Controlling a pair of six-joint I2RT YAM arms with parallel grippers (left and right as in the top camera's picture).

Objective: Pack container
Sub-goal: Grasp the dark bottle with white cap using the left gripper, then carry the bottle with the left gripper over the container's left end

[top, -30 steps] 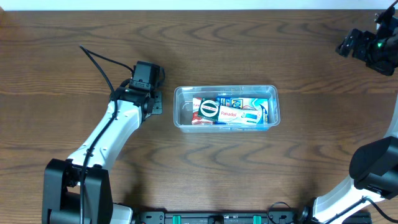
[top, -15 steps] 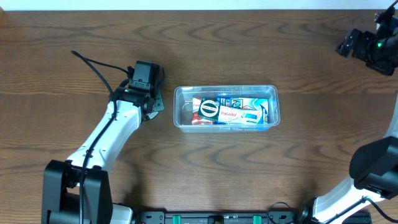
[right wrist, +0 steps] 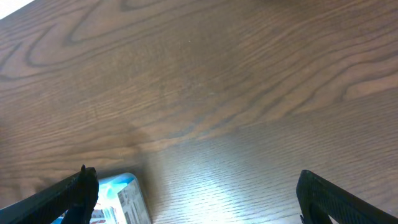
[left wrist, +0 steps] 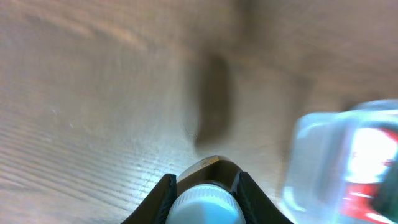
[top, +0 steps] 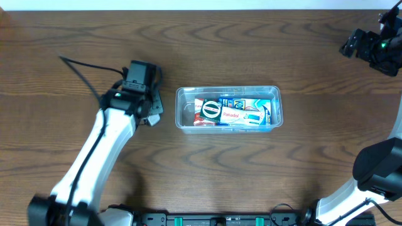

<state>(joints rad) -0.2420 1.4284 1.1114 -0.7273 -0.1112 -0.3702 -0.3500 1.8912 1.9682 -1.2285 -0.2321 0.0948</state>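
The clear plastic container [top: 228,108] sits mid-table and holds several small packets, one marked Panadol [top: 231,115]. It shows blurred at the right of the left wrist view [left wrist: 348,162] and at the lower left of the right wrist view [right wrist: 121,198]. My left gripper [top: 151,112] is just left of the container and shut on a small white round-capped bottle [left wrist: 204,203]. My right gripper [top: 361,45] is wide open and empty, raised at the far right back corner.
A black cable [top: 81,74] runs from the left arm across the table's left side. The brown wooden table [top: 251,169] surrounds the container. The right arm's base [top: 377,169] stands at the right front.
My left arm has lifted and shifted slightly left with the bottle held; its cable swung left. The container and right arm have not moved.
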